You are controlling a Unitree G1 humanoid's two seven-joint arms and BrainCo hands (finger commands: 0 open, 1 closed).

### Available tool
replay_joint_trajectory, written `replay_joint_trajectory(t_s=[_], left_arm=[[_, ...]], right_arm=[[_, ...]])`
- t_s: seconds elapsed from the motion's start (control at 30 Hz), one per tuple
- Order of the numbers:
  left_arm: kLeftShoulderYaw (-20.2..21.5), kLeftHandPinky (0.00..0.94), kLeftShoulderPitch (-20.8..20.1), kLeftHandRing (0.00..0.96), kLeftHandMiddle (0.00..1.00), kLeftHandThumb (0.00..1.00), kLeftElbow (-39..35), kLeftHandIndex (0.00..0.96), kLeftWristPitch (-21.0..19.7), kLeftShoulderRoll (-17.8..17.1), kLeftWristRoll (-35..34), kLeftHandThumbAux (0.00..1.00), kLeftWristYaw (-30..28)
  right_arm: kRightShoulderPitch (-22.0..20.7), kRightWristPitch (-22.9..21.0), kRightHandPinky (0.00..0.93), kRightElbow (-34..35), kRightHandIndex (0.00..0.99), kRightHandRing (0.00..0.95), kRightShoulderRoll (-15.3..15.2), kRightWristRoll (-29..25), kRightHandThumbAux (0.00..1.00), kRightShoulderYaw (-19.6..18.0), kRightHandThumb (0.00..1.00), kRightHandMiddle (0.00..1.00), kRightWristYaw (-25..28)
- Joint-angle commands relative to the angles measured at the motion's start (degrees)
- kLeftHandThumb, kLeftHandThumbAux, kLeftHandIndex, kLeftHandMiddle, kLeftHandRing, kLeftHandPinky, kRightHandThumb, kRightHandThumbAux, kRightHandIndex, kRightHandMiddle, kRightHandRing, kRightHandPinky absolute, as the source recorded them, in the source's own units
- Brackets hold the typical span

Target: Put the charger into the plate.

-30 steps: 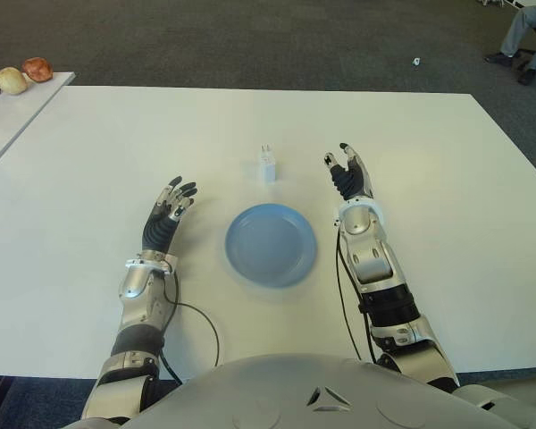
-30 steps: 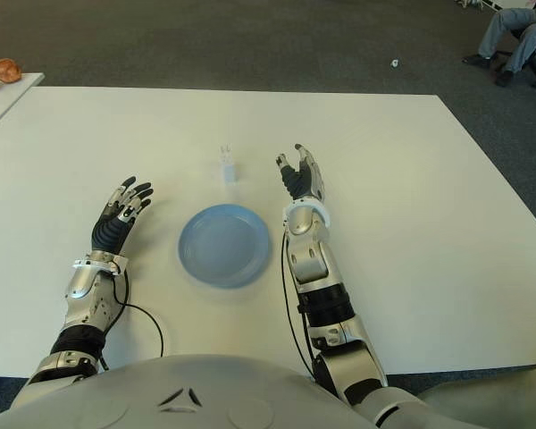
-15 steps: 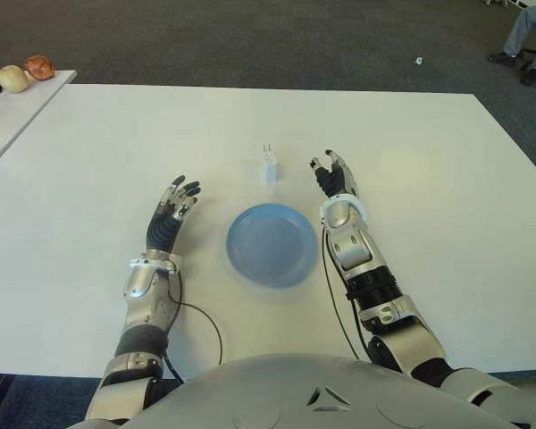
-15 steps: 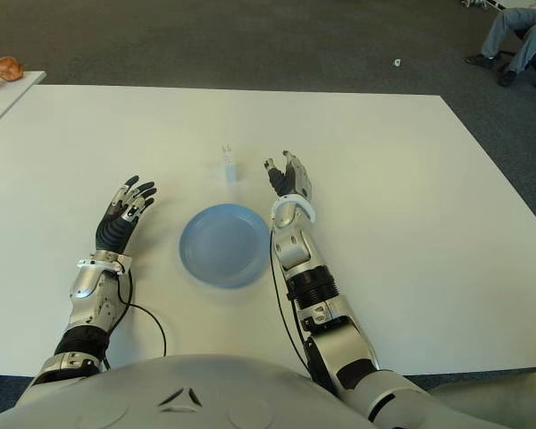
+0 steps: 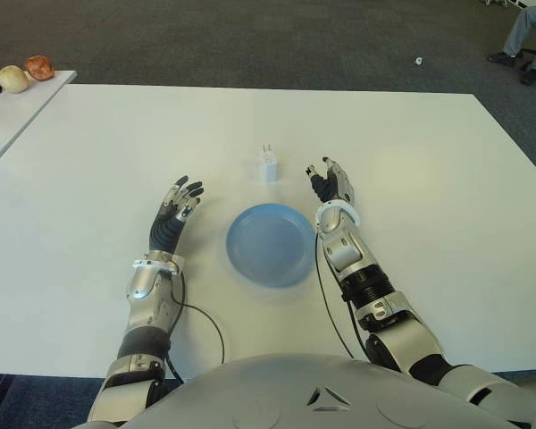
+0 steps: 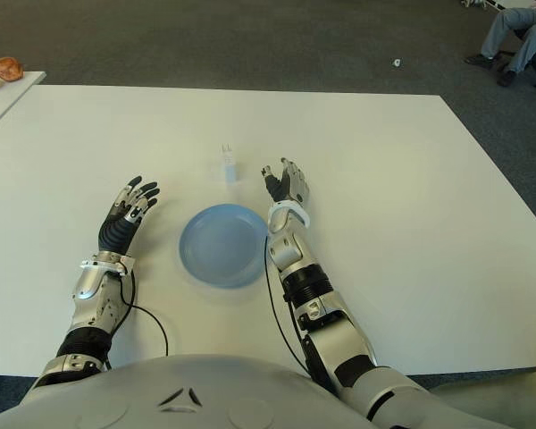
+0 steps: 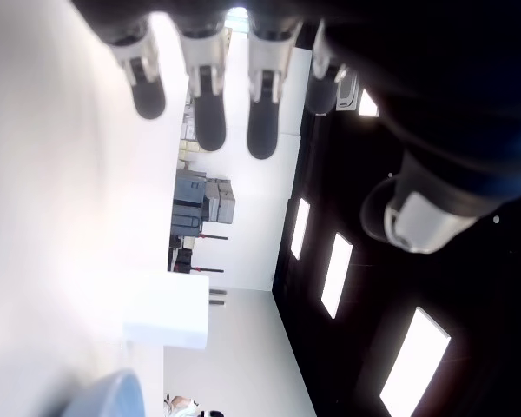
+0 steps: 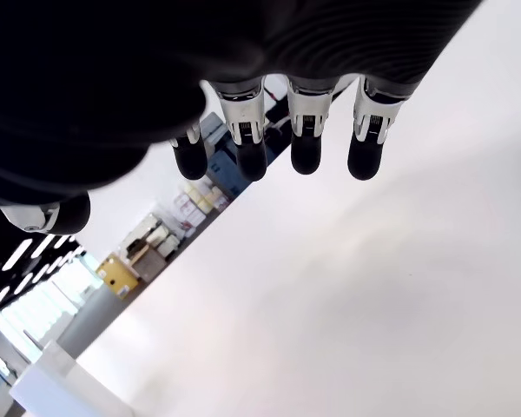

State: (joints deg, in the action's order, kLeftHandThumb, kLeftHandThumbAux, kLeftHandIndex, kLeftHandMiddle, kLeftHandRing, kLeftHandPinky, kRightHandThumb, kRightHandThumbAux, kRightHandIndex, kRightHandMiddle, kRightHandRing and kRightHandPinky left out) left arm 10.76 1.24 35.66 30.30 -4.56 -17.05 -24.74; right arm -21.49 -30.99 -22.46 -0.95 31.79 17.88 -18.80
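A small white charger (image 5: 268, 165) stands on the white table (image 5: 89, 161) with its prongs up, just beyond the round blue plate (image 5: 271, 244). My right hand (image 5: 331, 181) is open, fingers spread, to the right of the charger and just past the plate's right rim, holding nothing. In the right wrist view the straight fingers (image 8: 303, 129) hang over bare table, and the charger (image 8: 65, 387) shows as a white block at the corner. My left hand (image 5: 176, 206) is open to the left of the plate.
A second white table (image 5: 18, 112) at the far left carries round fruit-like objects (image 5: 25, 73). A seated person's legs (image 5: 527, 36) show at the far right on the dark carpet. The table's far edge lies well beyond the charger.
My right hand has drawn in leftward and closer to me, ending nearer the charger and the plate's rim. The left hand has shifted only slightly. The charger has not moved.
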Motion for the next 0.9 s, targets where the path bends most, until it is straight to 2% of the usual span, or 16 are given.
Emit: replay_joint_trajectory(t_s=[0.03, 0.63, 0.9], left_arm=[[-1.7, 0.1, 7.9, 0.16, 0.195, 0.0, 5.8, 0.088, -6.3, 4.6, 0.4, 0.55, 0.5], [-2.1, 0.085, 8.0, 0.162, 0.205, 0.0, 6.2, 0.094, -5.9, 4.6, 1.2, 0.55, 0.8], [-2.1, 0.078, 7.9, 0.161, 0.205, 0.0, 6.5, 0.091, -5.9, 4.6, 1.6, 0.543, 1.5]], right_arm=[[-1.3, 0.9, 0.0, -2.0, 0.0, 0.0, 0.1, 1.0, 0.155, 0.8, 0.409, 0.0, -0.8], [-2.4, 0.5, 0.0, -4.0, 0.0, 0.0, -1.0, 4.1, 0.149, 4.5, 0.388, 0.0, -0.8], [-2.7, 0.5, 0.0, -3.5, 0.0, 0.0, 0.0, 4.1, 0.141, 4.4, 0.382, 0.0, -1.2]])
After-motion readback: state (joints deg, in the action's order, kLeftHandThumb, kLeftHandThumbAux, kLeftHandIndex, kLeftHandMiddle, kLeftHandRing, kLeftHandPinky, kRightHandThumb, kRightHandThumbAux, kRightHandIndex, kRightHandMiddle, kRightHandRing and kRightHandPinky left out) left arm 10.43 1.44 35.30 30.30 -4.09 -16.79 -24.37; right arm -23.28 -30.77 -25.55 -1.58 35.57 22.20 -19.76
